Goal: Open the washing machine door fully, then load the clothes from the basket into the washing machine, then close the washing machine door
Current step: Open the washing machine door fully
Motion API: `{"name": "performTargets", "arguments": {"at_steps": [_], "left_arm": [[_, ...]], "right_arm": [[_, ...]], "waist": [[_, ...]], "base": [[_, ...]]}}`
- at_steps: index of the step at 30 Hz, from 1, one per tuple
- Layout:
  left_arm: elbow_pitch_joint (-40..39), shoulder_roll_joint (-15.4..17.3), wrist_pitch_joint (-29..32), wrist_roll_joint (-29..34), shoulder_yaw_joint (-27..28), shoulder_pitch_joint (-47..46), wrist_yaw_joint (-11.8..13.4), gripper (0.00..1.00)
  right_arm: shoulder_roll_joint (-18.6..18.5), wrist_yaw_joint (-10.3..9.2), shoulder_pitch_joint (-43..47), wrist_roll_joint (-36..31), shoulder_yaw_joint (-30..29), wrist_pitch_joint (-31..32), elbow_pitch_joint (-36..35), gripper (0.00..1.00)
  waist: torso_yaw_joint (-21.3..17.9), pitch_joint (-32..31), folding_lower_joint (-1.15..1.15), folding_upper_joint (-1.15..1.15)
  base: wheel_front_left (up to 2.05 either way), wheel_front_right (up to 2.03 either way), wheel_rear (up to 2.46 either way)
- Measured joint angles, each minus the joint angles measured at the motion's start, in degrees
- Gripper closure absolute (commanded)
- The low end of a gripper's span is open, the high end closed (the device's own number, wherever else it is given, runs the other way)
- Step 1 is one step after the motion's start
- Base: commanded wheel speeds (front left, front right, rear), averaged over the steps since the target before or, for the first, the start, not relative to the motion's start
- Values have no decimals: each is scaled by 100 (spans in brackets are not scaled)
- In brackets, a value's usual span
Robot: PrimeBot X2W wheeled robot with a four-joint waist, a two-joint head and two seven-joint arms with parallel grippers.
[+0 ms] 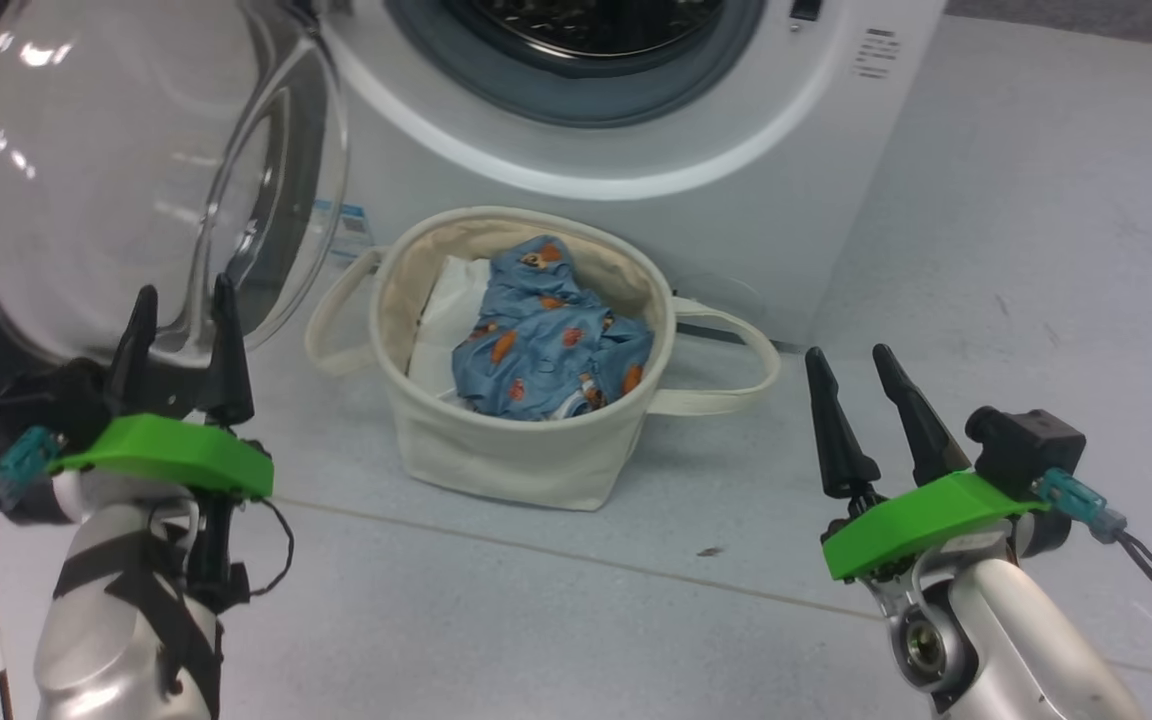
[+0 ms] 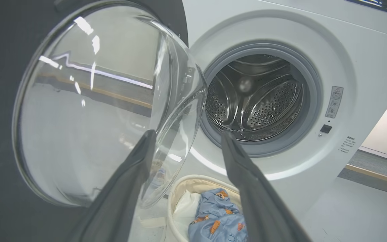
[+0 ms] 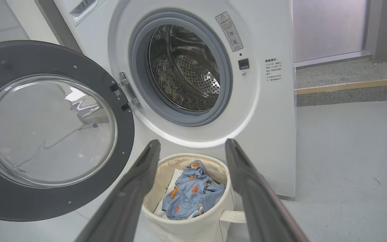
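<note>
Nearest me, my left gripper (image 1: 185, 287) and right gripper (image 1: 846, 352) hang with fingers spread, holding nothing, one on each side of the basket (image 1: 496, 455). The basket is round cream canvas with two loop handles. In it lie the clothes (image 1: 546, 335), crumpled blue fabric with small orange figures, beside a white cloth (image 1: 446, 300). Left of the basket the washing machine door (image 1: 136, 150) stands swung wide, a black ring around bulging glass. Just behind the basket is the white washing machine (image 1: 736, 150), its steel drum (image 3: 186, 67) ringed by a grey seal. The floor (image 1: 986, 300) is pale grey. Far right of the basket runs a wood-edged step (image 3: 348, 84).
</note>
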Motion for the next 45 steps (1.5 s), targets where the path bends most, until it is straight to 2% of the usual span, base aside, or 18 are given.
{"name": "performTargets", "arguments": {"at_steps": [6,15,20,24,45], "left_arm": [[-232,91,0,-354,-258,342,-3,0],[-1098,526,0,-928,-934,1144,-8,0],[-1390,748,0,-1255,-927,1596,-8,0],[-1521,768,0,-1295,-910,1808,-8,0],[-1651,715,0,-1239,-810,2063,-7,0]], "right_arm": [[0,0,2,-32,-25,0,-47,0],[-73,0,3,-207,-155,0,-68,0],[-79,0,3,-240,-175,0,-66,0],[-89,0,3,-288,-225,0,-67,0],[-135,0,159,-381,-426,0,-44,0]], "waist": [[-398,-70,0,0],[-909,-141,0,0],[-1156,-182,0,0],[-1294,-214,0,0],[-1110,-311,0,0]], "base": [[0,0,0],[0,0,0],[0,0,0],[0,0,0],[0,0,0]]}}
